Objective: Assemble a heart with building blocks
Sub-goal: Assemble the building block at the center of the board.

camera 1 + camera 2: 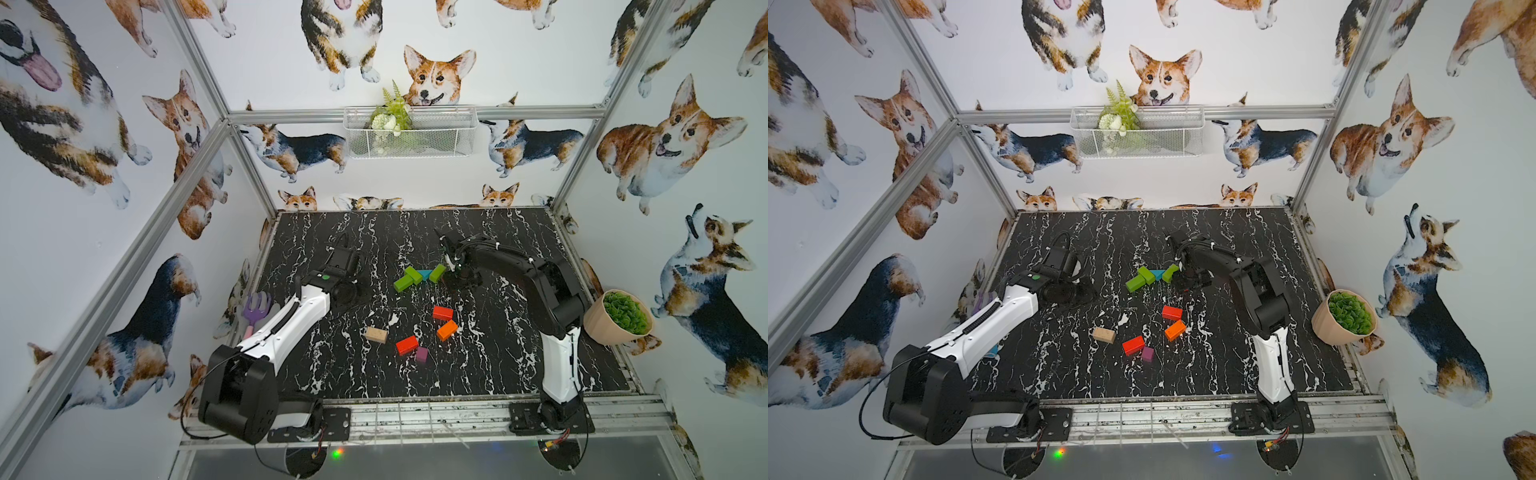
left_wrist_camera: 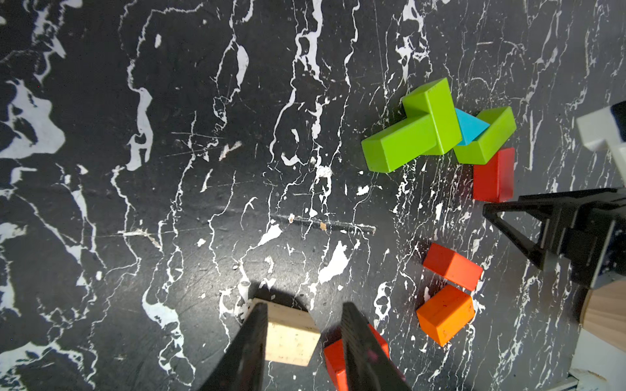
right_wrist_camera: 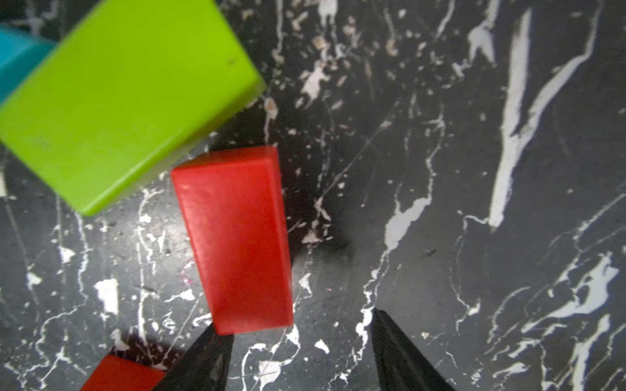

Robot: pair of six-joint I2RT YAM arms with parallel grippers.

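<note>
At the table's middle, two green bricks (image 1: 408, 277), a teal triangle (image 1: 424, 274) and a third green brick (image 1: 437, 273) touch in a row. A red brick (image 3: 237, 237) lies flat with one end at that third green brick (image 3: 125, 98). My right gripper (image 3: 301, 326) hangs open just in front of it, and one fingertip is close to the brick's near end. Nearer the front lie loose building blocks: red (image 1: 442, 312), orange (image 1: 447, 329), red (image 1: 407, 345), a purple cube (image 1: 421, 354) and beige (image 1: 376, 334). My left gripper (image 2: 305, 306) is open above the table, holding nothing.
A purple toy rake (image 1: 255, 309) lies at the table's left edge beside the left arm. A potted plant (image 1: 619, 318) stands at the right edge. A wire basket (image 1: 409, 131) with flowers hangs on the back rail.
</note>
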